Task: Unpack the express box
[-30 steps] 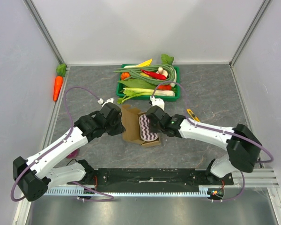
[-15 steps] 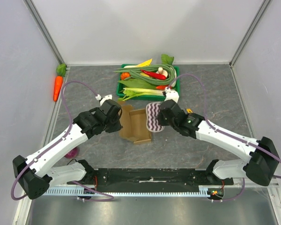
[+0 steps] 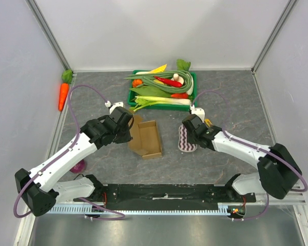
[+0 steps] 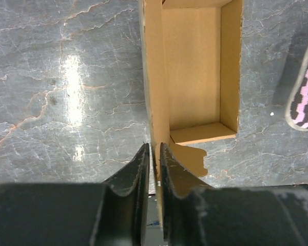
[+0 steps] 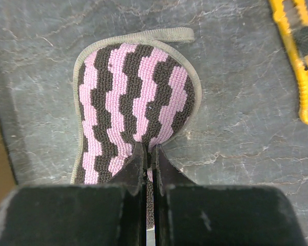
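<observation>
Your right pincer [image 5: 150,149] has carried the striped pad [image 3: 187,139] out of the box [image 3: 149,138] to centre-right, clamped tight on it. Your left pincer [image 4: 153,149] pinches the box wall, jaws nearly together. Box sits mid-frame, empty; seemingly only release remains.

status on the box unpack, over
Left gripper pinching express box wall. Right gripper shut on striped pad, outside the box. Box interior empty. Nothing in the way.
</observation>
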Available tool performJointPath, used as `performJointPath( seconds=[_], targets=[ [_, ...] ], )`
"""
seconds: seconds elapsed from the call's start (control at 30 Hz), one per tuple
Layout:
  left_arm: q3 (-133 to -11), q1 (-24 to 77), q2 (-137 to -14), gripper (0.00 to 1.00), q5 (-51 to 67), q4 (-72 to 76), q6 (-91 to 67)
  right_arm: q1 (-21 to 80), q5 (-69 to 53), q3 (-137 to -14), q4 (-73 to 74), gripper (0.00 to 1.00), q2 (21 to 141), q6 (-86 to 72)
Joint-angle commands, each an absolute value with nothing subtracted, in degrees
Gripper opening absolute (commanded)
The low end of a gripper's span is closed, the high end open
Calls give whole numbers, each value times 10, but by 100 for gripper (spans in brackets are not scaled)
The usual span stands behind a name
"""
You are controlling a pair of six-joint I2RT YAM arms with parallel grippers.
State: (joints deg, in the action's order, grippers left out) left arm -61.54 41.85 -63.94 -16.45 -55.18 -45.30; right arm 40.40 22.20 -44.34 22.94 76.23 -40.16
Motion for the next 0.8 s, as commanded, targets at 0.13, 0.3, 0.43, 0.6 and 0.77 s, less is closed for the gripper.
performJointPath(
  seconds=[0.13, 0.3, 0.43, 0.6, 0.77],
  targets=[
    [-613, 415, -614, 41, -163, -539, -449, 400, 199, -445, 177, 0, 836, -393],
    [-620, 415, -599, 51, -155, -531, -447, 399, 194, -466, 205, 38, 833, -390],
    [-636, 415, -586, 62, -148, -526, -453, 398, 197, -494, 257, 68, 816, -394],
    [-654, 415, -547, 91, -133, -505, -454, 398, 196, -517, 319, 86, 724, -399],
    [-675, 416, -497, 93, -66, -471, -423, 397, 210, -564, 414, 98, 618, -396]
  ],
)
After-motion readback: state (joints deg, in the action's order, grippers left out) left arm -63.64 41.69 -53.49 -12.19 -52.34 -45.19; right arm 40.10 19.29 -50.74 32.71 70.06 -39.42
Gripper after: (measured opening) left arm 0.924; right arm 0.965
